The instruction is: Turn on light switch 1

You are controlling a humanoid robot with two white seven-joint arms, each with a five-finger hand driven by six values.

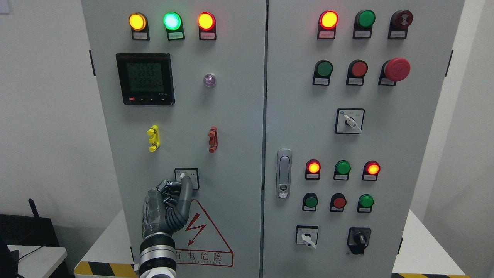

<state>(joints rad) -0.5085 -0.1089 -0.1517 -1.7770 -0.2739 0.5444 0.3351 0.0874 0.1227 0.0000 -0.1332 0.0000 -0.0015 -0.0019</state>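
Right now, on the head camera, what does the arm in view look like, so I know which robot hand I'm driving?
Only the left robot hand shows: dark grey segmented fingers, a black palm with a glossy translucent cover on the back, and a ribbed silver metal wrist cuff above a white forearm end. One loose cable visible, on the white table at lower left.

Place: an industrial electrical or test room.
Main fixture: grey two-door control cabinet (239,116), set against plain white walls.
Controls: indicator lamps (171,21), push buttons, rotary switches, red emergency stop (397,69).
Instrument: digital power meter (145,78).
Markings: high-voltage warning triangle (204,227); black-yellow hazard tape (102,269) laid below.
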